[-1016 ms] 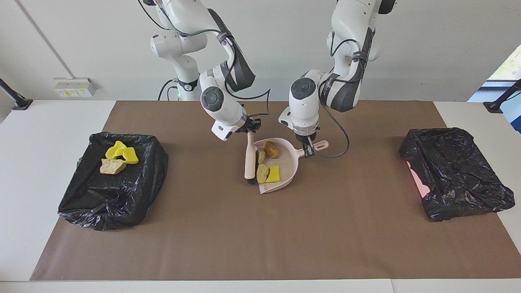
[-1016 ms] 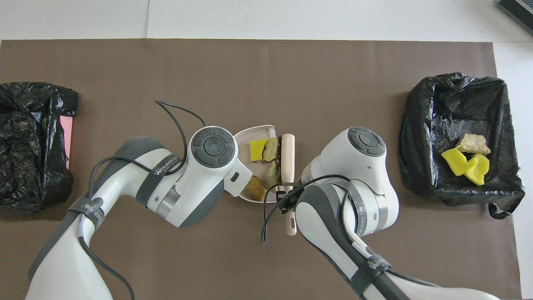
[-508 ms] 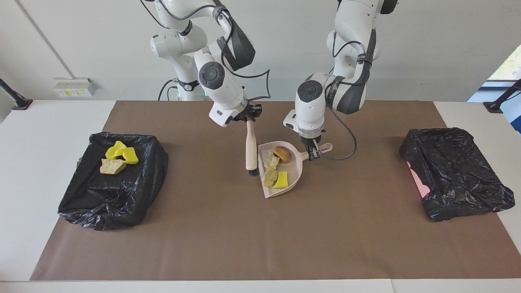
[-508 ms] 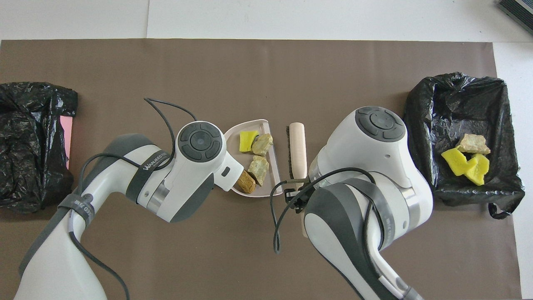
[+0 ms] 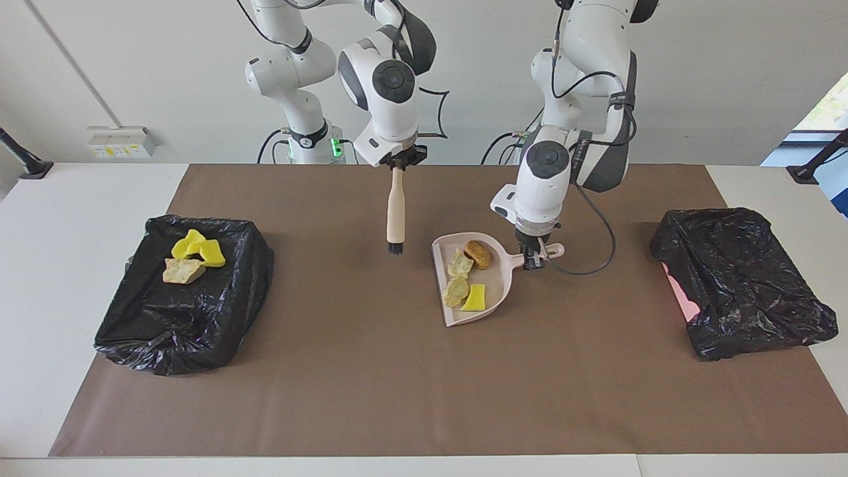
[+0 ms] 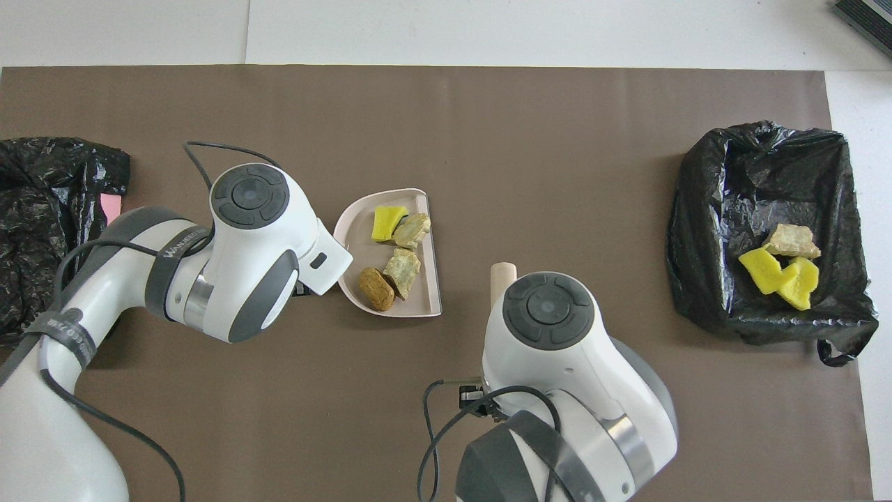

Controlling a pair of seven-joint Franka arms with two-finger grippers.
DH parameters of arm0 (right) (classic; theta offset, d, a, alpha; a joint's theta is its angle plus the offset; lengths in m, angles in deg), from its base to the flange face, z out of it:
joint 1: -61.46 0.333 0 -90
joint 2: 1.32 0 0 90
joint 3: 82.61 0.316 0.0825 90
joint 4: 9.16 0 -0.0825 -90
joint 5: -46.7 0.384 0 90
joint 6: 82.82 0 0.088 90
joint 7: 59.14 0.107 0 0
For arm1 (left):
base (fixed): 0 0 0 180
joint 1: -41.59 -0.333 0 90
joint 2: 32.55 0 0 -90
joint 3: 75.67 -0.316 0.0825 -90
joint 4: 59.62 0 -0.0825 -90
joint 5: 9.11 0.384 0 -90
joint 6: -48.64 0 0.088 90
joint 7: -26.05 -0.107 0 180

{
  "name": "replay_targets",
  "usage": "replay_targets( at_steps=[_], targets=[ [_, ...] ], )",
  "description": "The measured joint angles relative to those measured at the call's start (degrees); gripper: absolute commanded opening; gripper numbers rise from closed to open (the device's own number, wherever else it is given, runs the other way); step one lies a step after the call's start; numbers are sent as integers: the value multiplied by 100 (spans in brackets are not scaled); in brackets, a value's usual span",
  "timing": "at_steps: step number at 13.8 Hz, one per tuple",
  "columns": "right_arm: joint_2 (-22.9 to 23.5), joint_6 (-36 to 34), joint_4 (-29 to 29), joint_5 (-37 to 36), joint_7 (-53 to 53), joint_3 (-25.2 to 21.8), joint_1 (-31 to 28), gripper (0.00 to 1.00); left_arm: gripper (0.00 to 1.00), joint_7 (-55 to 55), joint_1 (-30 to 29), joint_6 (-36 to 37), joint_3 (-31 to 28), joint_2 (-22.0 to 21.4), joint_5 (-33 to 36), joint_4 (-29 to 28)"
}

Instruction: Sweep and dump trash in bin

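A pink dustpan (image 5: 493,287) (image 6: 362,230) holds several lumps of trash: a yellow foam bit (image 5: 474,298) (image 6: 388,221), two tan chunks (image 5: 460,263) (image 6: 412,230) and a brown chunk (image 5: 478,254) (image 6: 376,288). My left gripper (image 5: 534,257) is shut on the pan's handle. My right gripper (image 5: 399,162) is shut on the pale handle of a brush (image 5: 395,212) (image 6: 502,279), which hangs bristles down over the mat beside the pan. From overhead both grippers are hidden under their wrists. The bin (image 5: 182,311) (image 6: 704,230) at the right arm's end holds three lumps (image 5: 195,255) (image 6: 780,261).
A second black-bagged bin (image 5: 742,281) (image 6: 42,230) with a pink patch showing sits at the left arm's end. A brown mat (image 5: 371,384) covers the white table. Cables loop off both wrists.
The right gripper lifted the brush up off the pan and away from it. The left gripper carried the loaded dustpan toward the left arm's end of the table.
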State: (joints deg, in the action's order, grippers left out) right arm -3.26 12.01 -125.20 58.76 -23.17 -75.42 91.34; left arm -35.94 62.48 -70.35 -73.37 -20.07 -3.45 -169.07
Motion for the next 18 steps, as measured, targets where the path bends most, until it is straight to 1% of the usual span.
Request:
replay_targets(
  at_steps=[2,5,8,10,13,15,17,18],
  targets=[
    [-42,485,-373,171,319,19,348,0,0,-524,-393,-3,-13,-204,-50,63],
    [-41,1155,-1001,353,406,29,697,0,0,-1350,-1206,55,-40,-657,-258,152],
    [-43,1743,-1425,392,599,25,911,0,0,-1884,-2024,563,-97,-933,-525,413],
    [-43,2086,-1648,399,752,27,1094,0,0,-2364,-2615,748,-119,-964,-680,642],
    [-59,2158,-1773,402,754,27,1147,0,0,-3114,-3693,761,-143,-957,-1241,823],
    [-63,2239,-1806,402,754,27,1193,0,0,-3445,-4341,747,-173,-949,-1324,929],
    [-64,2326,-1829,402,747,27,1205,0,0,-3533,-4693,677,-264,-946,-1292,1002],
    [-63,2368,-1843,402,743,27,1205,0,0,-3558,-4777,586,-335,-942,-1152,1016]
  ],
)
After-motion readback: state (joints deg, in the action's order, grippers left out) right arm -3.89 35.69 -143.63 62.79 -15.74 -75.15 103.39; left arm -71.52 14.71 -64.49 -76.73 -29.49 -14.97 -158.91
